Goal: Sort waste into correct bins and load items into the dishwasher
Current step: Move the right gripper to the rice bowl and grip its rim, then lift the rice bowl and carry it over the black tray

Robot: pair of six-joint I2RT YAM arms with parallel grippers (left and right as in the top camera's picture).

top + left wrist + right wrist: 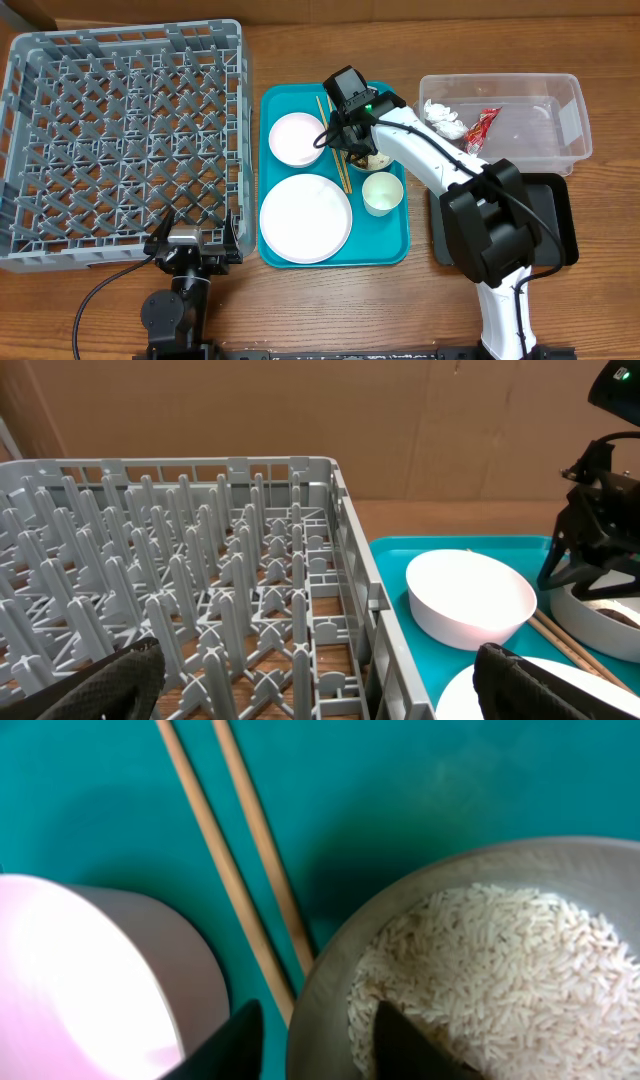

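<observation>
Tissue (pixel 441 115) and red wrapper (pixel 481 125) lie in the clear tub (pixel 562 118), the dish rack (pixel 120 140) is bare — plate (pixel 305 220), cup (pixel 382 193), chopsticks (pixel 334 140) wait on the teal tray (pixel 396 250) — my right gripper (pixel 312 1045), narrowly parted, straddles the rim of the rice bowl (pixel 500 855) there; my left gripper (pixel 320 685) gapes idle.

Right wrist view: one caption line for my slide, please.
Open right gripper straddles the rim of a round grey bowl of white rice beside two wooden chopsticks.

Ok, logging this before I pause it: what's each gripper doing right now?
Left gripper: open, holding nothing.
Right gripper: open, straddling the rim of the rice bowl, not clamped on it.
</observation>
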